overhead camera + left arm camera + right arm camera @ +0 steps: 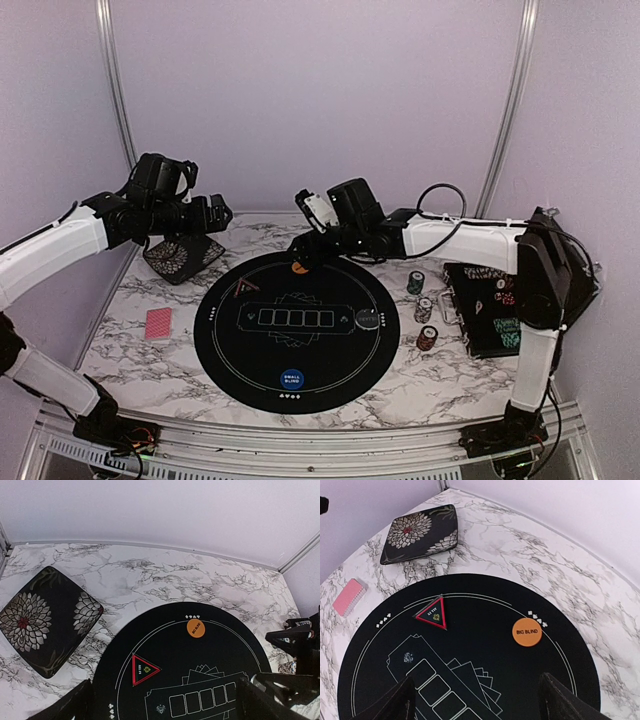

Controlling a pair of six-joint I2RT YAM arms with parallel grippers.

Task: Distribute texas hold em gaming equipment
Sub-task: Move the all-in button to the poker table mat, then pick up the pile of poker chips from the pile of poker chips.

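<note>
Right gripper (pixel 480 702) hangs wide open and empty near the orange button (pixel 527 632). Left gripper (pixel 165 707) gapes wide, empty too.

pale lilac walls (pixel 320 100) enclose a white marble-patterned table (pixel 440 375) with metal corner posts (pixel 114 80).

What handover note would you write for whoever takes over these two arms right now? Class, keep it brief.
Left gripper: open, empty, raised at far left.
Right gripper: open, empty, close by the orange button.
Done: orange button, blue button, grey button and triangle marker lie on the mat.
Left: card deck sits off the mat's left; three chip stacks wait off its right.
</note>
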